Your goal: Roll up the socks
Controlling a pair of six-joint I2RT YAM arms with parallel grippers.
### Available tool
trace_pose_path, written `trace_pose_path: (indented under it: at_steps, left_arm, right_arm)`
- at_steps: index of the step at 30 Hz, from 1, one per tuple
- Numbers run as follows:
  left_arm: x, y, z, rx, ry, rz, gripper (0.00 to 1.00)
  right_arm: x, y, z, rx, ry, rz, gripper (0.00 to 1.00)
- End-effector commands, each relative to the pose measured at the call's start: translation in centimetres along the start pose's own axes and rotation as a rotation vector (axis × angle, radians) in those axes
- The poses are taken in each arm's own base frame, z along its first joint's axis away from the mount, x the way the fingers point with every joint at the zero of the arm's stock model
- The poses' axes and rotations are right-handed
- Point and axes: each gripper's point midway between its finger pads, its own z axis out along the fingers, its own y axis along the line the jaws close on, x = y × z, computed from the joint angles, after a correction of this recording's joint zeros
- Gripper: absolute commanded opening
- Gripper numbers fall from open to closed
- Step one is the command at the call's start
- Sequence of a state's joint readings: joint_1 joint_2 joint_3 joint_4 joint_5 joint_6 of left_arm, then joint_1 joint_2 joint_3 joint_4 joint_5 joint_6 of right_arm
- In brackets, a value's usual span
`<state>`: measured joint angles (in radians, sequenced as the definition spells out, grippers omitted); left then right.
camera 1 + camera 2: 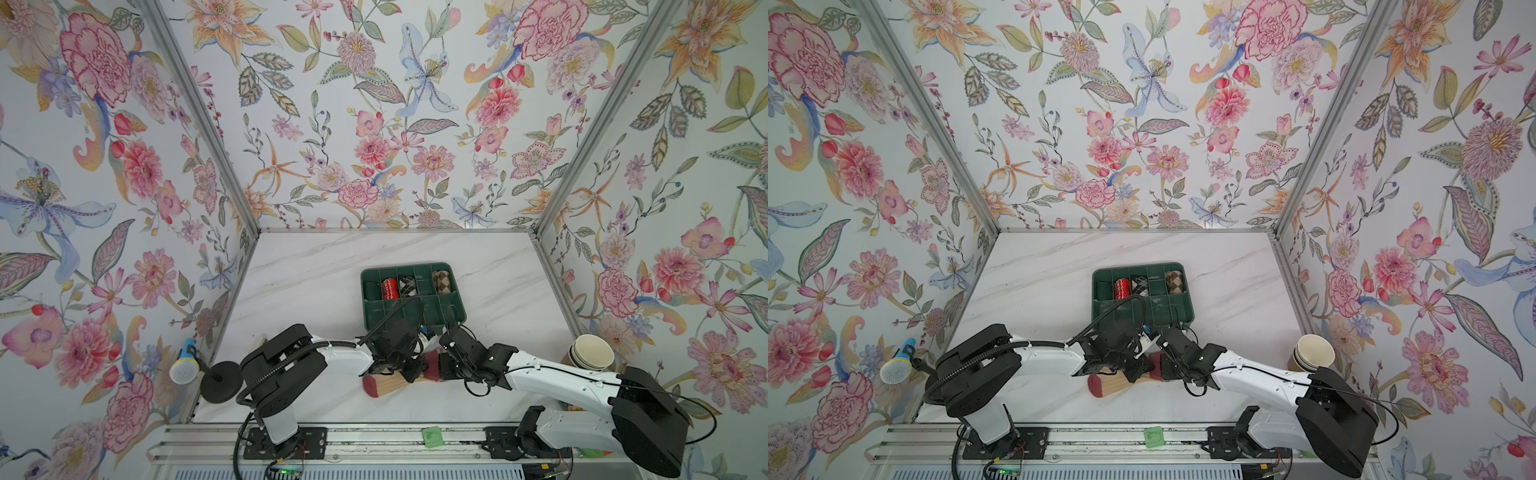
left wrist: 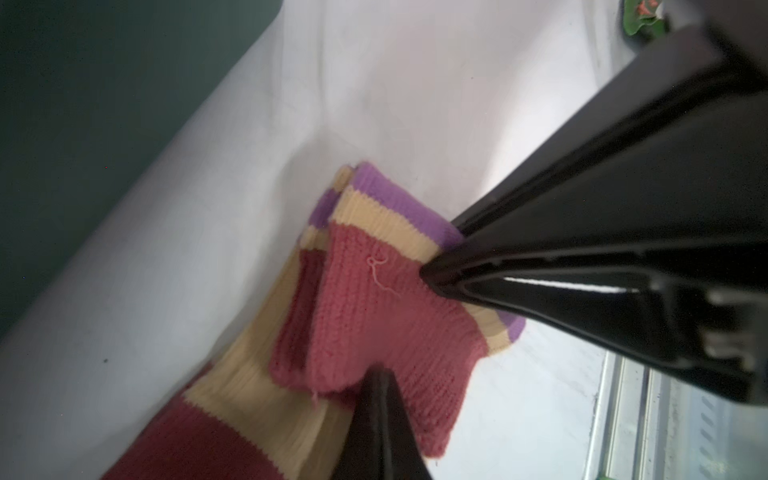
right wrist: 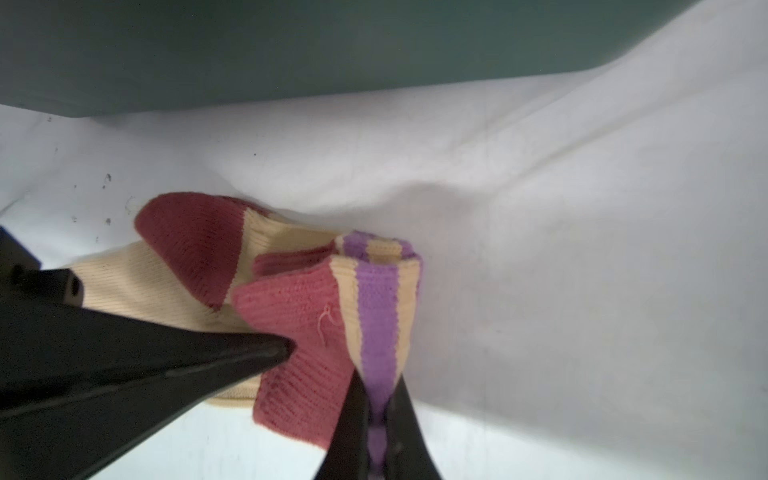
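A pair of knitted socks [image 1: 388, 384] lies stacked near the front middle of the marble-look table [image 1: 311, 282]. The dark red toes point toward the left arm's side, with a cream foot behind them. The cuff end has a pink band edged in cream and purple stripes, and it is raised off the table and partly folded back over the foot. A loose pink thread shows on the pink band in the left wrist view [image 2: 374, 307]. Behind the socks, only a short gap from them, sits a dark green organizer tray [image 1: 365, 320]. Its back row holds a dark green sock roll [image 1: 371, 291], a red-and-white sock roll [image 1: 390, 288], a black-and-white argyle sock roll [image 1: 408, 286] and, one compartment further along, a brown argyle sock roll [image 1: 441, 281]. Both arms reach low and inward and meet over the cuff. The left gripper [image 1: 417, 369] is closed, its tips nipping the pink band. The right gripper [image 3: 376, 399] is closed tight on the purple stripe at the cuff's edge.
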<state>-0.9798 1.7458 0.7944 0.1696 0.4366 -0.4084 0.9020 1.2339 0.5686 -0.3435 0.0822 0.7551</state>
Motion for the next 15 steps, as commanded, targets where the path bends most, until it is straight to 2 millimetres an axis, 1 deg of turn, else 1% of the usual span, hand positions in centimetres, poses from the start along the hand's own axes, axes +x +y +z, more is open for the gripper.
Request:
trace_pose_path:
  at_steps: [1,8,11,15]
  left_arm:
    - [-0.6,0.7,0.2,-0.038,0.000,-0.013,0.00]
    - [-0.7,0.4,-0.1,-0.033,-0.013,-0.019,0.00]
    - [-0.2,0.6,0.1,-0.038,0.007,-0.021,0.00]
    - [1.2,1.3,0.8,-0.055,0.074,-0.035,0.00]
  right_arm:
    - [-0.4,0.8,-0.1,-0.044,-0.012,-0.009,0.04]
    - [-0.1,0.6,0.4,-0.060,0.006,0.006,0.05]
    - [-0.2,0.7,0.4,-0.070,0.002,0.010,0.06]
    - [-0.3,0.8,0.4,-0.100,-0.001,0.021,0.07]
